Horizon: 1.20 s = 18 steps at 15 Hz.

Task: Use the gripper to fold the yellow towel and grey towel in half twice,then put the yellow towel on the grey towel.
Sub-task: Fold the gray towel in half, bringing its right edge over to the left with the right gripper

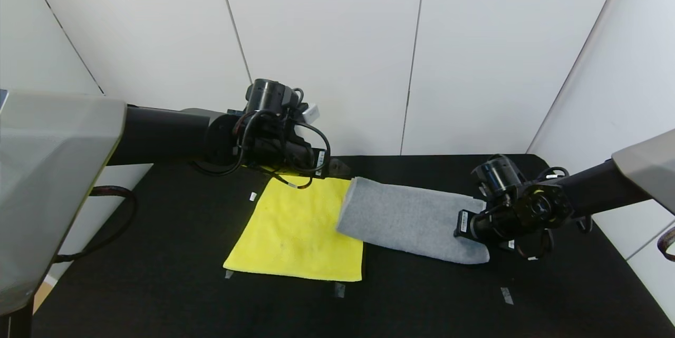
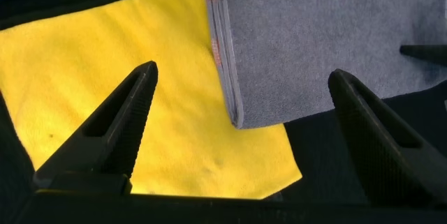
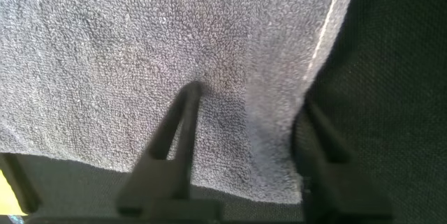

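Note:
The yellow towel [image 1: 298, 232] lies flat and unfolded on the black table; it also shows in the left wrist view [image 2: 105, 63]. The grey towel [image 1: 411, 219] lies folded into a long strip to its right, and its near end overlaps the yellow towel's edge [image 2: 307, 49]. Orange trim shows at that layered end. My left gripper [image 1: 319, 164] hovers open above the yellow towel's far edge, its fingers [image 2: 115, 123] wide apart. My right gripper [image 1: 464, 224] is open and low at the grey towel's other end [image 3: 140, 56]. One of its fingers [image 3: 178, 130] is over the cloth and the other is at its edge.
The black table [image 1: 158, 274] carries small pale tape marks [image 1: 340, 289] around the towels. White wall panels stand close behind and to the right. Bare table lies in front of the towels and to the left.

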Each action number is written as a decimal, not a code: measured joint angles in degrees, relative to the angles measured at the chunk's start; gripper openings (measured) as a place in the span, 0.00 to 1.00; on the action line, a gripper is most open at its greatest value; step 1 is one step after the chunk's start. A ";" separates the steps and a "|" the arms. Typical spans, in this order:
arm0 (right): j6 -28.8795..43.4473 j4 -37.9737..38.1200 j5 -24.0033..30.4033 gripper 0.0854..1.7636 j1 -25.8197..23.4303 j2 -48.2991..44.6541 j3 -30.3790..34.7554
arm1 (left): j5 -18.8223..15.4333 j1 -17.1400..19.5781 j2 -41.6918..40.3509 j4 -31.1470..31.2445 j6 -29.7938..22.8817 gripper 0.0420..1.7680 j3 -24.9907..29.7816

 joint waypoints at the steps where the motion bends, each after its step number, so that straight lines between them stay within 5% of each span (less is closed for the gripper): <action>1: -0.02 0.02 0.02 0.30 -0.02 0.07 0.04 | 0.02 0.00 0.02 0.00 0.00 0.97 0.00; 2: 0.01 0.00 0.07 0.02 -0.09 0.11 0.09 | 0.02 0.00 0.10 0.00 0.00 0.97 -0.02; 18: -2.35 4.51 0.11 0.02 -4.79 -7.06 0.39 | 0.00 0.24 -0.41 0.11 -0.09 0.97 -0.05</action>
